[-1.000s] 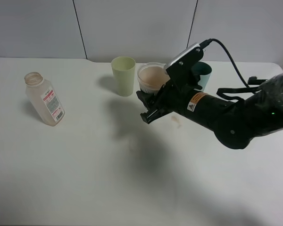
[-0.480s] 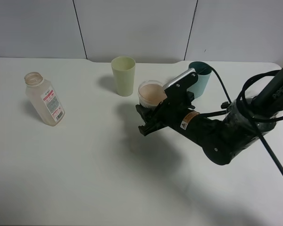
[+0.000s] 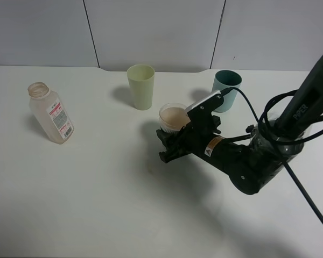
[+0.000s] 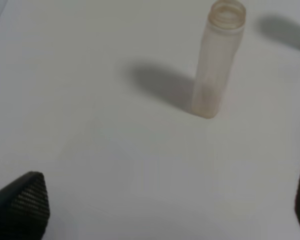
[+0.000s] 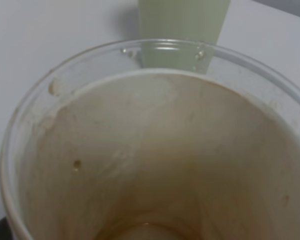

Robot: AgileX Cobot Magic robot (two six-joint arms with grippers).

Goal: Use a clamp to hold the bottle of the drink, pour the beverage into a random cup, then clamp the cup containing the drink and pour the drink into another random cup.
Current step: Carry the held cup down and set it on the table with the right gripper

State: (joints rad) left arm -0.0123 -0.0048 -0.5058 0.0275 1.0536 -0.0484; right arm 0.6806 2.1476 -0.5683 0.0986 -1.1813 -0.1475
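White table (image 3: 70, 204): bottle (image 3: 50, 113), green tumbler (image 3: 141, 86), teal tumbler (image 3: 226, 89).

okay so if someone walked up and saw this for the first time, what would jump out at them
The black right gripper near the table's middle, shut on a short cup with brown-stained walls. Behind it stand a pale green tumbler and a teal tumbler. The uncapped bottle stands alone at far left.

On your bench (image 3: 86, 204), the bottle (image 3: 50, 113) stands far left; three cups (one (image 3: 172, 117) frontmost) cluster right of centre.
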